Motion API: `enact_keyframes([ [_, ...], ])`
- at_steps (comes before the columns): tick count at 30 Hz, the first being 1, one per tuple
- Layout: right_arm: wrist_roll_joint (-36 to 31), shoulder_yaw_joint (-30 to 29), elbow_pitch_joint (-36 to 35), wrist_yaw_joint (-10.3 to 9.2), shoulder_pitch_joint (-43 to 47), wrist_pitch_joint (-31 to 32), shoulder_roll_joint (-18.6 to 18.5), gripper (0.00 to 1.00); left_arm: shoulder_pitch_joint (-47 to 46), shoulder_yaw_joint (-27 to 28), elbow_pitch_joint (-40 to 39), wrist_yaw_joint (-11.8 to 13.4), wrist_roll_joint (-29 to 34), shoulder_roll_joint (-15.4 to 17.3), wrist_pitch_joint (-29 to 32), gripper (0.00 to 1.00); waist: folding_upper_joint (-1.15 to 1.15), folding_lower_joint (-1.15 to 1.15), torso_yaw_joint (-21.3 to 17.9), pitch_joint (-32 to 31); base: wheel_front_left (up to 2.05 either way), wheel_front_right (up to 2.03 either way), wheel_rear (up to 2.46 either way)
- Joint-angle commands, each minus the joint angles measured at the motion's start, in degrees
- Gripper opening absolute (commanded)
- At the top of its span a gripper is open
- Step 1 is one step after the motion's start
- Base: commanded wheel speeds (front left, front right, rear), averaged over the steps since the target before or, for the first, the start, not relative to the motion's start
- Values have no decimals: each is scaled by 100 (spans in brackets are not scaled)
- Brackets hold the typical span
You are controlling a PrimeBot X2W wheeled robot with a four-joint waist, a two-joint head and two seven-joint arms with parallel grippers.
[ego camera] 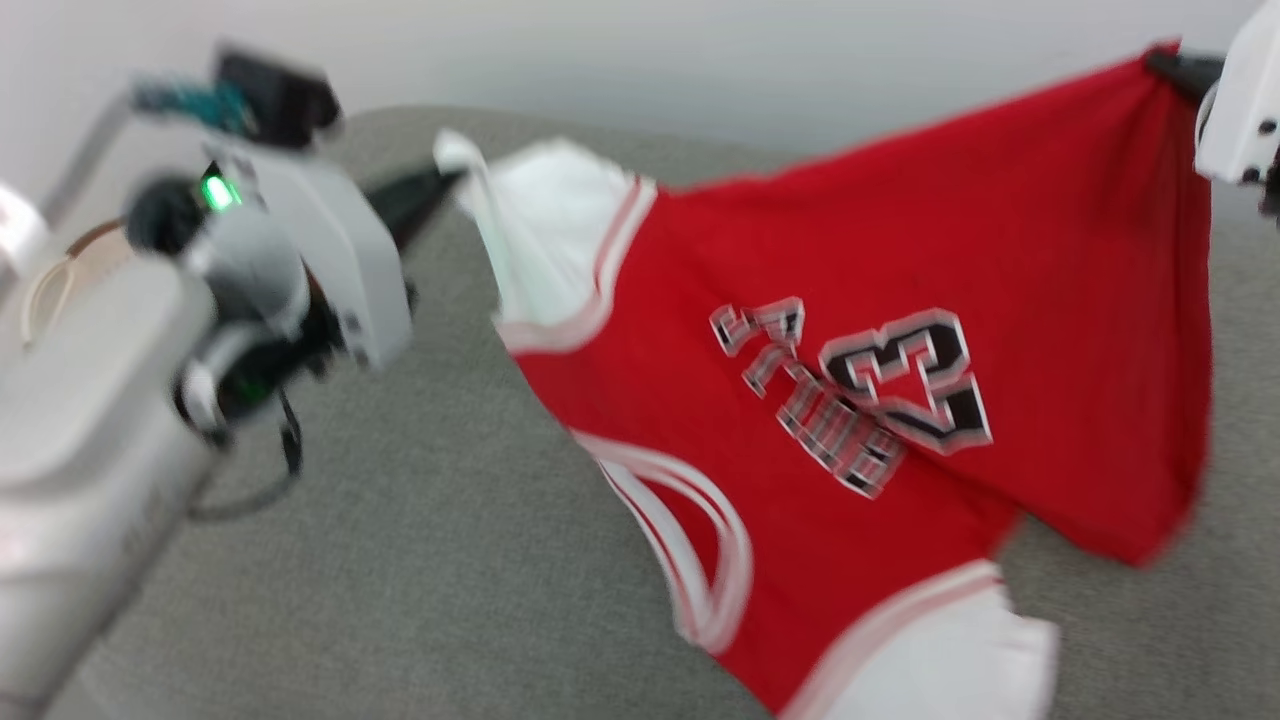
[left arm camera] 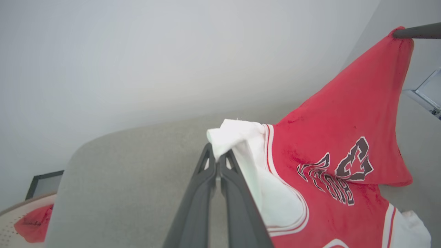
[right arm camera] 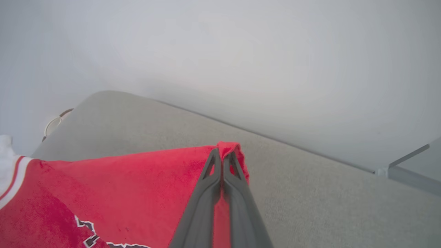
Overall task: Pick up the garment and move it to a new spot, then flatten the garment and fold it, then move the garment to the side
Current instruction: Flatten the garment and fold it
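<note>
Garment (ego camera: 860,290) hung stretched left to right: your left tool (left arm camera: 217,161) pinched its white sleeve (left arm camera: 237,134), right tool (right arm camera: 222,157) its red corner (right arm camera: 231,146).

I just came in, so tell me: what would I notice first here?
The big red shirt with white sleeves and black lettering, held up over the grey surface. The left gripper pinches a white sleeve at upper left; the right gripper pinches a red corner at upper right.
</note>
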Motion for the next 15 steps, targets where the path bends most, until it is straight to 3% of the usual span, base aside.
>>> enact_keyframes([
  [1, -91, -30, -35, -6, -136, -280, 33, 0, -341, 70, 133, -40, 58, -3, 91, 0, 0, 0, -273, -302, 0, 0, 0],
  [8, -469, 68, 110, -6, -504, -1383, 196, 0, -1719, 154, 1186, -146, 295, -310, 343, 0, 0, 0, -558, -546, 0, 0, 0],
  [15, -776, 199, 463, -6, -848, -2218, 466, 0, -2719, 194, 2388, -206, 589, -687, 60, 0, 0, 0, -880, -657, 0, 0, 0],
])
